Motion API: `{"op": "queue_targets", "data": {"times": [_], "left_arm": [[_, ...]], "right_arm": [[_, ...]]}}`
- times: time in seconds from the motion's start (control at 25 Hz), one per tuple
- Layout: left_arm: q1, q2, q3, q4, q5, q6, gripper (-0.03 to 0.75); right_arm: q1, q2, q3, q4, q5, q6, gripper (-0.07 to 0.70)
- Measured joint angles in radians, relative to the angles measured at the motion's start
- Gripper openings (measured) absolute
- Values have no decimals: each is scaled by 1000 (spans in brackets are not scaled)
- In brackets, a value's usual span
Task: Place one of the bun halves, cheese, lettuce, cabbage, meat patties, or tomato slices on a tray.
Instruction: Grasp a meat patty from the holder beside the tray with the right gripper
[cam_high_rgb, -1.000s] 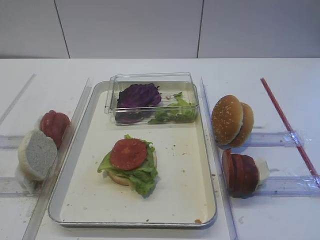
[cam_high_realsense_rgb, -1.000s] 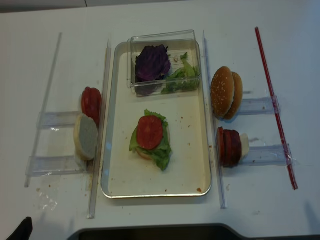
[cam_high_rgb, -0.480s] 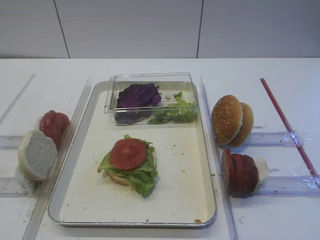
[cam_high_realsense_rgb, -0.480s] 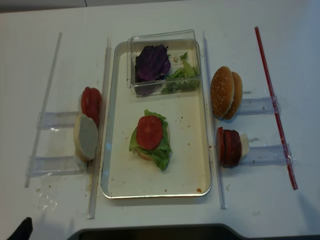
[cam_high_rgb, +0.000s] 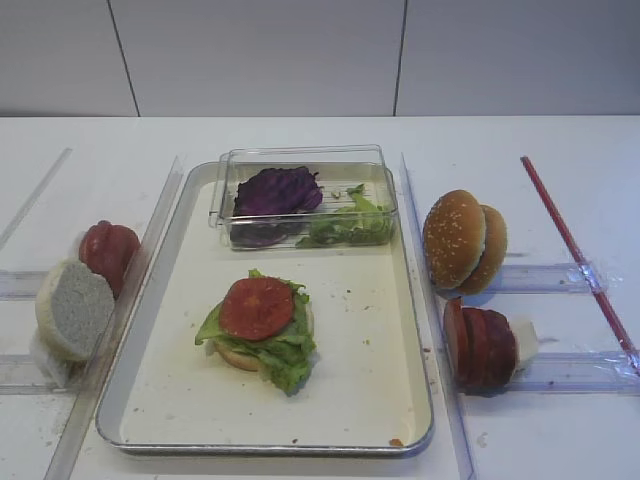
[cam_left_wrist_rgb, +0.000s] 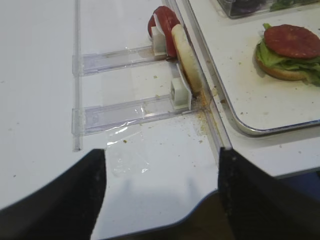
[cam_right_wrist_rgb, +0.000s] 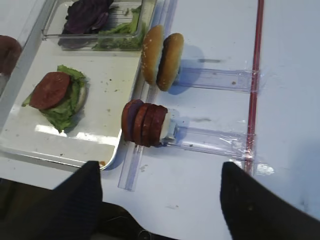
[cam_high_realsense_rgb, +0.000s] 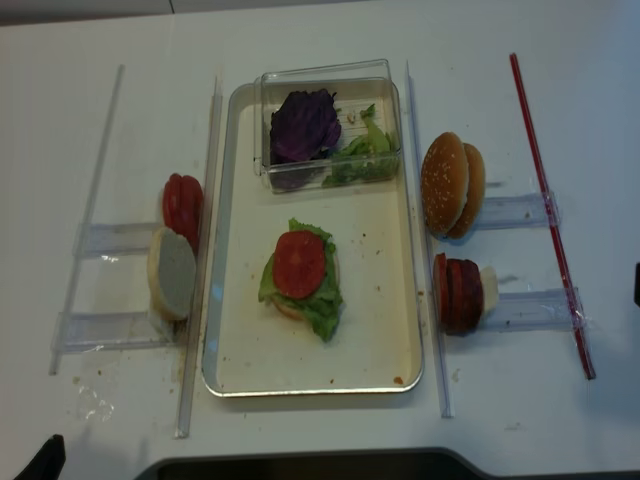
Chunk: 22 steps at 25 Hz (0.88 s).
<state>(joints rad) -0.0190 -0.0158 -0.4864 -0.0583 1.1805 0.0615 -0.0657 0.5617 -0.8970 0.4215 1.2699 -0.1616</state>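
The cream tray (cam_high_rgb: 380, 330) holds a stack: a bun half, lettuce and a tomato slice (cam_high_rgb: 257, 307) on top. Right of the tray, meat patties (cam_high_rgb: 480, 345) stand on edge in a clear rack, with two bun halves (cam_high_rgb: 463, 240) behind them. In the right wrist view my right gripper (cam_right_wrist_rgb: 160, 165) hovers open and empty, short of the meat patties (cam_right_wrist_rgb: 145, 122). My left gripper (cam_left_wrist_rgb: 161, 151) is open and empty near the table's front edge, short of a pale bun half (cam_left_wrist_rgb: 186, 55) and tomato slices (cam_left_wrist_rgb: 161, 20). No cheese shows.
A clear plastic box (cam_high_rgb: 300, 155) at the tray's far end holds purple cabbage (cam_high_rgb: 275, 190) and lettuce (cam_high_rgb: 350, 225). Clear rails (cam_high_rgb: 440, 300) flank the tray on both sides. A red strip (cam_high_rgb: 575, 250) lies on the table at the far right.
A dark part of the right arm has come into the right edge of the realsense view. The food and the tray have not moved.
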Motion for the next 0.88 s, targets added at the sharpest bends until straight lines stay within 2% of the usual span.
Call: {"op": "queue_targets", "data": {"times": [0.2,0.44,0.88], "left_arm": [[0,0,0,0,0,0,440],[0,0,0,0,0,0,440],[0,0,0,0,0,0,440]], "right_arm": [[0,68,-20,42,-2,-9,503],[0,139,-22,44,-2,-9,503],[0,278,-91,52,-5,-14,501]]}}
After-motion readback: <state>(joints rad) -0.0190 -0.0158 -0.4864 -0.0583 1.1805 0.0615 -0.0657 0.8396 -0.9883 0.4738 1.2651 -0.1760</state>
